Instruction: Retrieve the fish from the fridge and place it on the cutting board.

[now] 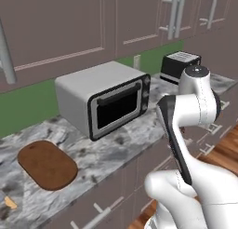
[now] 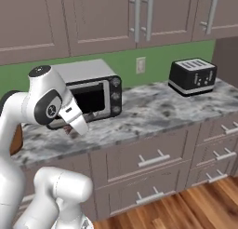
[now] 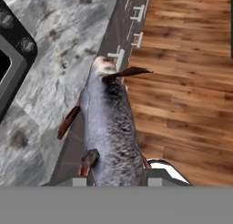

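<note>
— Where's the slender dark grey fish (image 3: 109, 127) with the reddish fins?

— Clamped in the gripper (image 3: 116, 175), hanging over the speckled grey stone counter's (image 1: 116, 151) front edge, wooden floor (image 3: 182, 82) below.

— And the flat dark brown wooden cutting board (image 1: 46, 164)?

— Well off to the left, past the silver microwave (image 1: 104, 97); the grip looks near the tail, so I'd guess a quick swing could slip it loose, or clip the microwave.

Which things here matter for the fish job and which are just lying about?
Job: fish, held in the shut gripper; cutting board.
Lying about: microwave, toaster, small orange thing at the counter's edge.
</note>
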